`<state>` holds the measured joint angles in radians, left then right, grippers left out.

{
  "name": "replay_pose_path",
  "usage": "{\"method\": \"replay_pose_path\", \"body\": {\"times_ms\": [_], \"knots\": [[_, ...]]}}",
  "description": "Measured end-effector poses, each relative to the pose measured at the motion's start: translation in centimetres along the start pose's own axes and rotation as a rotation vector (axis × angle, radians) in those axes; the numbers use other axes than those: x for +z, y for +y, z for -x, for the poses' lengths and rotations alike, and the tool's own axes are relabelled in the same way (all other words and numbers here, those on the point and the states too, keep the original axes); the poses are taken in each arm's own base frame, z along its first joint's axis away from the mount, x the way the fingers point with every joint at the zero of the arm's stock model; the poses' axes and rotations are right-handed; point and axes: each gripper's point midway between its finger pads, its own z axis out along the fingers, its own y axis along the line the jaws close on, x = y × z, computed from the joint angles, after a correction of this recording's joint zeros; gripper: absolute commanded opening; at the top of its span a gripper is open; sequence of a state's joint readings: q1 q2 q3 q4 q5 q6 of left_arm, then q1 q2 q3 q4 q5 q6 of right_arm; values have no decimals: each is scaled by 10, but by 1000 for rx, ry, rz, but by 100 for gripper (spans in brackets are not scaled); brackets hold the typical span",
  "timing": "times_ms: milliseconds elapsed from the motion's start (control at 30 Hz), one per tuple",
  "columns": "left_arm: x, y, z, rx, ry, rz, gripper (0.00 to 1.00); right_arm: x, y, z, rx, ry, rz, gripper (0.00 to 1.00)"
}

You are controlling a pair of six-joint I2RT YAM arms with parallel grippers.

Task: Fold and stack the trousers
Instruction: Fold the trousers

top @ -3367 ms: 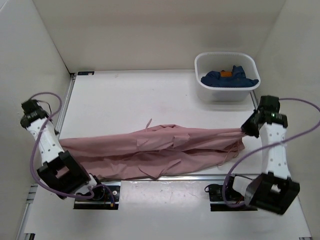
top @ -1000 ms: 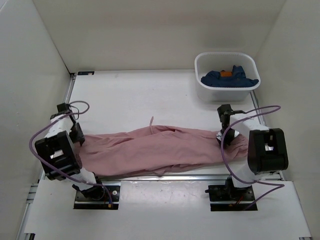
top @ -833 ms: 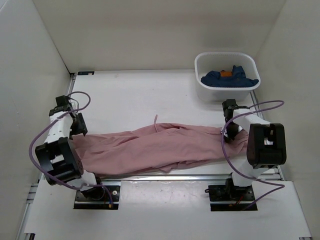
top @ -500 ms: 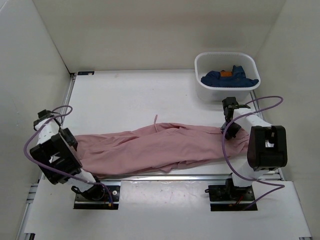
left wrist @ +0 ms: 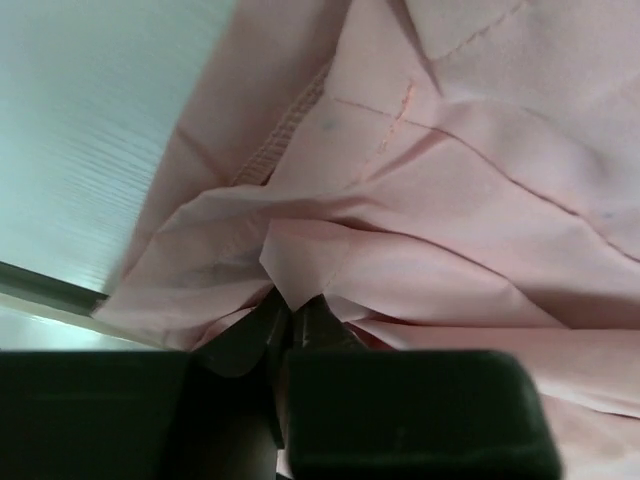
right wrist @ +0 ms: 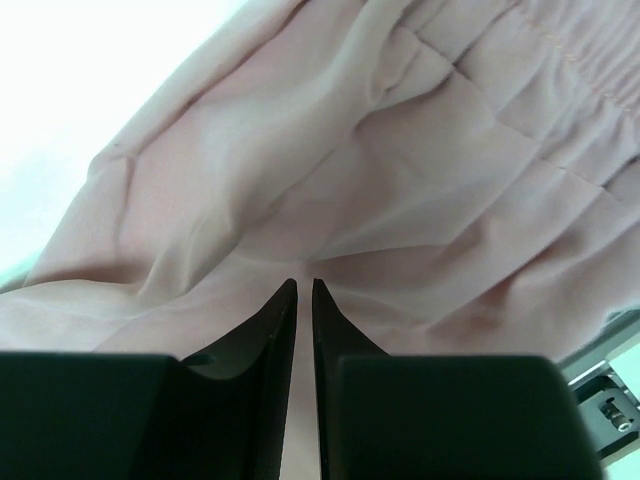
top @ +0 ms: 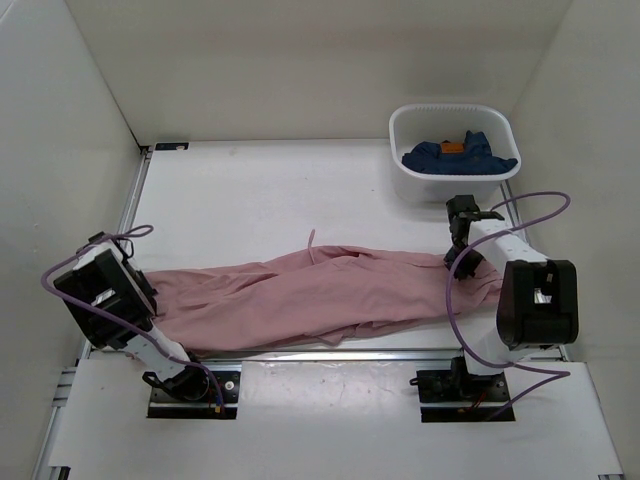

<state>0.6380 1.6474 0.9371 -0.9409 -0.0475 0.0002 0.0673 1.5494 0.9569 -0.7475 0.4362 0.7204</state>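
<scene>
The dusty-pink trousers (top: 320, 295) lie stretched in a long rumpled band across the near part of the table. At their left end my left gripper (top: 148, 290) is low on the cloth; in the left wrist view it (left wrist: 291, 303) is shut, pinching a small fold of the trousers (left wrist: 450, 200). At the right end my right gripper (top: 463, 262) presses onto the gathered waist. In the right wrist view its jaws (right wrist: 304, 284) stand almost together with the trousers (right wrist: 350, 150) lying beneath them. A drawstring end (top: 308, 240) sticks out toward the back.
A white bin (top: 450, 188) at the back right holds a dark navy garment (top: 460, 158) with an orange tag. A metal rail (top: 320, 355) runs along the near edge just below the trousers. White walls enclose the table on three sides.
My left gripper moved inward to the right, came back down on the trousers' left end and shut on a fold. The right gripper stayed shut at the waist, moving down and slightly inward.
</scene>
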Motion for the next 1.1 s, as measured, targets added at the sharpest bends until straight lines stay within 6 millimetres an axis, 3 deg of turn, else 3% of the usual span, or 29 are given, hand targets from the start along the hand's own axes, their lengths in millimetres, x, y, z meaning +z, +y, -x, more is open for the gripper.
{"method": "replay_pose_path", "body": {"times_ms": [233, 467, 567, 800, 833, 867, 900, 933, 967, 1033, 1067, 1100], "knots": [[-11, 5, 15, -11, -51, 14, 14, -2, -5, -1, -3, -6, -10, 15], [-72, 9, 69, -24, -289, 20, 14, 4, -12, -12, -16, 15, -30, 15], [-87, 8, 80, -21, -342, 22, 14, 6, -13, -15, -19, 20, -35, 15], [-60, 2, 80, 6, -239, 29, 17, 7, -13, -15, -20, 20, -35, 15], [-56, 1, 80, 10, -227, 29, 38, 7, -13, -14, -22, 19, -34, 20], [-52, 0, 83, 18, -221, 31, 49, 7, -12, -14, -25, 17, -32, 25], [-48, -1, 85, 20, -218, 34, 52, 7, -12, -13, -31, 14, -29, 32], [-45, 0, 88, 21, -215, 41, 54, 7, -10, -13, -37, 13, -22, 45], [-41, -1, 91, 23, -210, 48, 62, 6, -8, -13, -49, 13, -11, 69], [-36, -1, 92, 28, -201, 56, 71, 0, -3, -9, -79, 4, 13, 81], [-35, 0, 92, 28, -198, 62, 75, -8, 0, -5, -92, -10, 31, 95], [-36, 1, 92, 28, -200, 68, 77, -19, 2, 2, -94, -33, 54, 97]]}}
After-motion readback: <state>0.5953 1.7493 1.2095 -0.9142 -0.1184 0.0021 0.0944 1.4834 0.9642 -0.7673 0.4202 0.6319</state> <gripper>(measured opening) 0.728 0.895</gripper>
